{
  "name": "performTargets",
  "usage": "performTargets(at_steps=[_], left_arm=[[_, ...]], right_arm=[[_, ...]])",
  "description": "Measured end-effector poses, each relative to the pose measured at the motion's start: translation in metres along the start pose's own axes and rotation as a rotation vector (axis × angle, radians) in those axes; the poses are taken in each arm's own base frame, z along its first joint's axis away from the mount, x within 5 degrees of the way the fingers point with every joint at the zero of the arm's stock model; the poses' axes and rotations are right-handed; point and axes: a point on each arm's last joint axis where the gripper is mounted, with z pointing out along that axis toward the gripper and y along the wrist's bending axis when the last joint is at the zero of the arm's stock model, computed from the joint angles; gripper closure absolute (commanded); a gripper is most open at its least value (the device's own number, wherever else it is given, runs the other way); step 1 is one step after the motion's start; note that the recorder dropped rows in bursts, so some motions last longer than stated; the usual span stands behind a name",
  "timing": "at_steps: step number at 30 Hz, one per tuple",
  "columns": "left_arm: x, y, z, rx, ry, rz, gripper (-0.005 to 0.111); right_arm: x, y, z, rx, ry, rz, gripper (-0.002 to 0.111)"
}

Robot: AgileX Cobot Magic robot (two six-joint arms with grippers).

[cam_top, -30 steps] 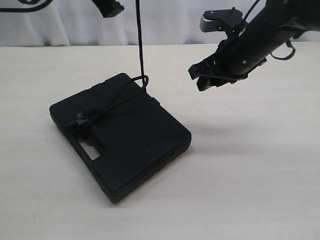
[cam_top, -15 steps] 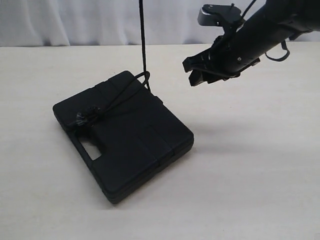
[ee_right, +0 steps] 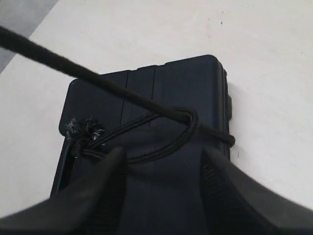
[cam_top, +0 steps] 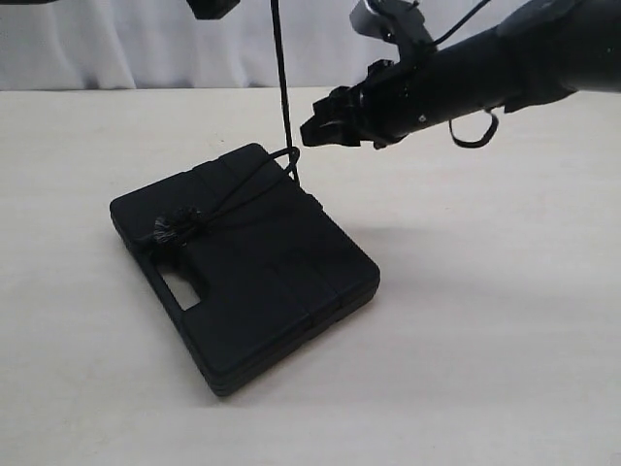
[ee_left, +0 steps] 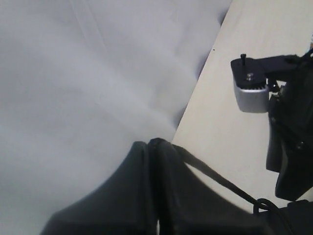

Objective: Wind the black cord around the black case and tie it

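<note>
- Looking at the exterior view, you see the right pincer with its jaws apart, just beside the taut black cord. The black case lies on the desk below it. The left pincer is cut off above.
- In the left wrist view, your left pincer is clamped on the black cord, which runs out from its tips.
- In the right wrist view, your right pincer gapes over the black case. The black cord crosses ahead of its fingers.

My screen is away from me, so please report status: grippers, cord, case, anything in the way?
Left gripper shut on black cord, cord taut upward. Right gripper open, beside the cord, over black case. Cord looped over case lid. Nothing blocking.
</note>
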Motion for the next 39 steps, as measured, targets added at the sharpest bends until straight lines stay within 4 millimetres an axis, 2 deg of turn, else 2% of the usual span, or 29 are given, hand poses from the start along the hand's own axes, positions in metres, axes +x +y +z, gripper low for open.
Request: performTargets(at_steps=[3,8,13,16,19,26,30,33,36,39], left_arm=[[0.000,0.000,0.000,0.008,0.006,0.000,0.107],[0.000,0.000,-0.001,0.014,0.012,0.000,0.107],[0.000,0.000,-0.001,0.015,0.011,0.002,0.107],[-0.001,-0.001,-0.001,0.021,0.004,-0.006,0.107],[-0.001,-0.002,-0.001,0.029,-0.001,-0.021,0.107],[-0.001,-0.004,-0.001,0.051,0.004,-0.001,0.107],[0.000,-0.005,-0.001,0.062,0.008,0.007,0.107],[0.000,-0.005,-0.001,0.065,0.011,0.007,0.107],[0.000,-0.005,-0.001,0.066,0.012,0.008,0.107],[0.000,-0.005,-0.001,0.068,0.013,0.008,0.107]], right_arm=[[0.004,-0.009,0.016,-0.020,-0.026,-0.007,0.064],[0.014,-0.033,0.039,0.069,-0.037,0.011,0.064],[0.034,-0.054,0.062,0.123,0.015,0.045,0.064],[0.043,-0.060,0.071,0.122,0.040,0.063,0.064],[0.038,-0.055,0.070,0.077,0.039,0.044,0.064],[0.024,-0.028,0.046,-0.074,-0.002,-0.109,0.064],[0.020,-0.024,0.046,-0.107,-0.092,-0.157,0.064],[0.023,-0.024,0.054,-0.070,-0.101,-0.187,0.064],[0.035,-0.033,0.061,0.022,-0.029,-0.218,0.064],[0.037,-0.039,0.059,0.077,0.002,-0.210,0.064]])
